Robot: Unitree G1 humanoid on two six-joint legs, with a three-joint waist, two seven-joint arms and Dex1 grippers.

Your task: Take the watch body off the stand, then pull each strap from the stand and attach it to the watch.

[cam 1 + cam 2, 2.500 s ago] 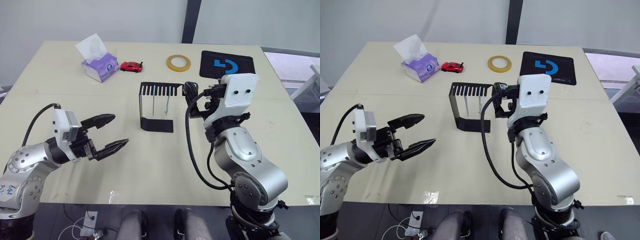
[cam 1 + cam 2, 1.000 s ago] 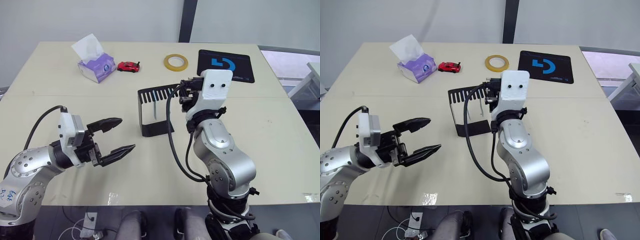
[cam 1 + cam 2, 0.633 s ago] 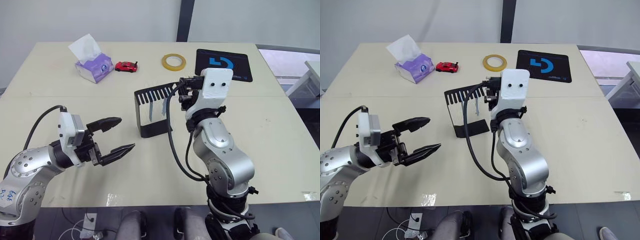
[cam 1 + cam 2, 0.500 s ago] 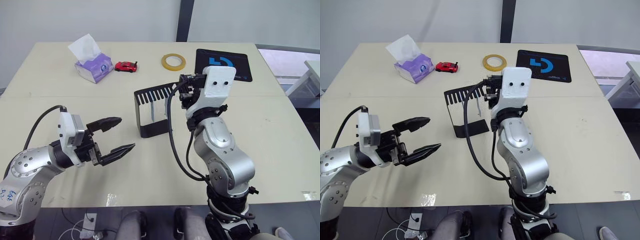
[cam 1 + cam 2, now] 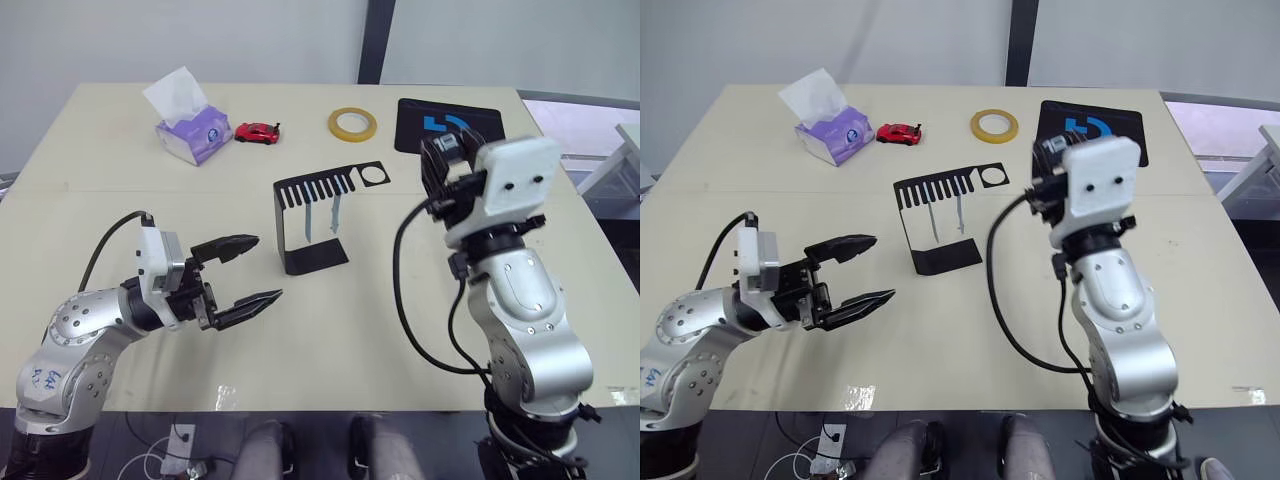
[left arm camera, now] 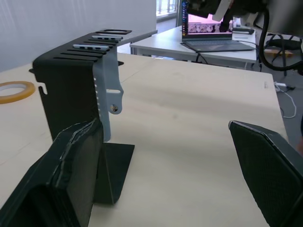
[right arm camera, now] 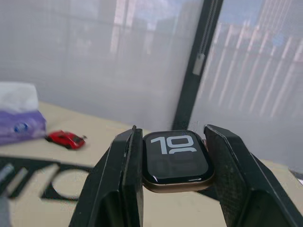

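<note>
A: Left eye view first: what sits around the stand (image 5: pixel 312 222) on the table (image 5: pixel 120 225)?

B: Behind the stand, toward the far edge, a roll of yellow tape (image 5: pixel 352 124) and a black mat with a blue logo (image 5: pixel 440 122). Farther off to the stand's left, a purple tissue box (image 5: pixel 187 130) and a red toy car (image 5: pixel 258 132). Nothing lies between the stand and either arm.

A: And the watch body (image 7: pixel 176 158)?

B: Off the stand. The right gripper (image 7: pixel 176 165) has it clamped between its two fingers, screen with white digits facing the wrist camera, the case edges pressed against both pads. The gripper is lifted to the stand's right, above the table, and the round hole in the stand's top plate is bare.

A: The straps (image 5: pixel 321 212)?

B: Both pale blue ones hang from the comb slots at the stand's front, side by side.

A: The left gripper (image 5: pixel 248 270)?

B: Jaws spread wide, holding nothing, over the table to the stand's left and nearer the robot, well apart from it.

A: What does a wrist view add?

B: The left wrist view shows both straps up close, one with its row of small holes and the other with its pin end, against the stand's upright back. The right wrist view shows the watch's digits, too small to read from the head.
</note>
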